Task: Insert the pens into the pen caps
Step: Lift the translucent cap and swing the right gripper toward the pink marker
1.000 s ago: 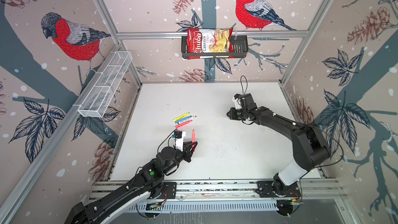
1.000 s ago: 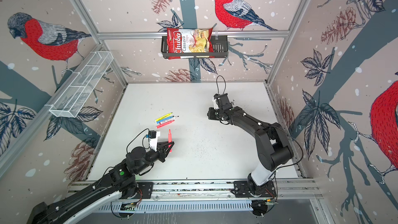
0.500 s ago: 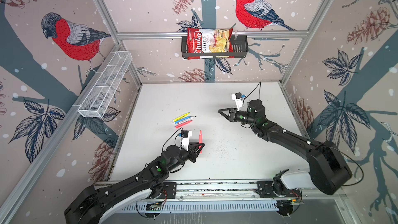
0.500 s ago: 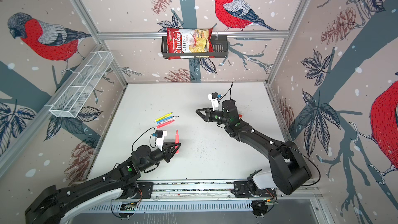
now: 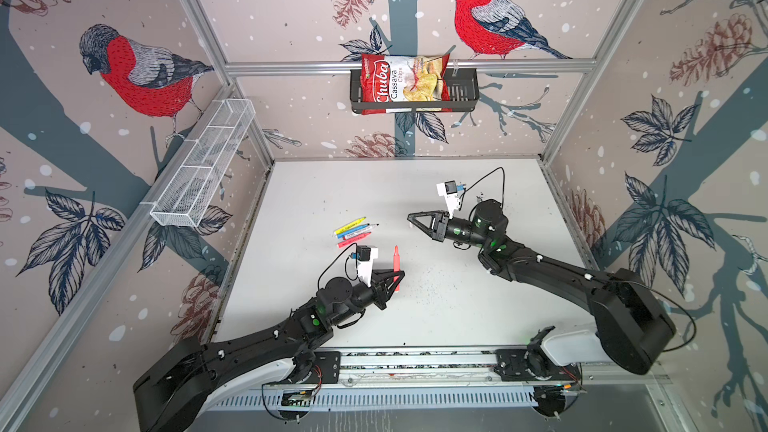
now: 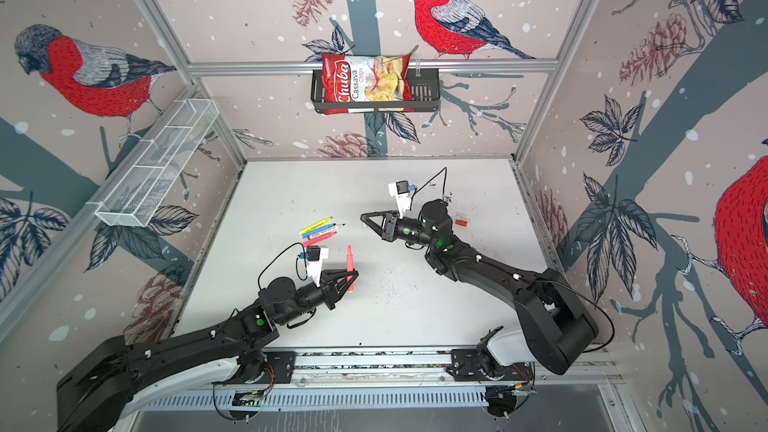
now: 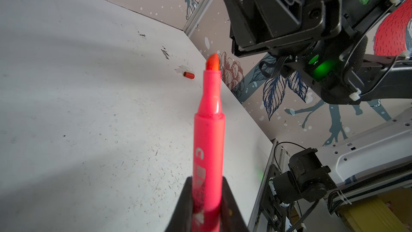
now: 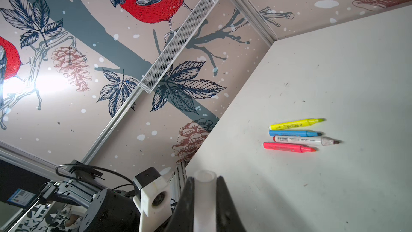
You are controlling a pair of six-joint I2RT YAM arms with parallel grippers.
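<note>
My left claw (image 5: 395,279) is clamped on one neon pink pen (image 7: 209,135), whose tail end sticks out below my fingers. My right claw (image 8: 205,183) pinches one clear cap (image 8: 204,197), mostly buried in the grip. Four pens lie side by side on the scuffed white worktop (image 5: 457,309): yellow pen (image 8: 294,124), blue pen (image 8: 292,133), white pen (image 8: 305,140), pink pen (image 8: 287,147). One red cap (image 7: 189,75) lies far off, beside clear caps (image 7: 181,69) too blurred to count. Bird-patterned walls (image 5: 291,14) enclose everything.

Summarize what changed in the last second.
Right gripper, shut on a clear cap, swung round and moved in toward the middle. Left gripper, shut on the pink pen, moved in to meet it. Nothing grabbed or released. Four pens and the red cap stayed put.
</note>
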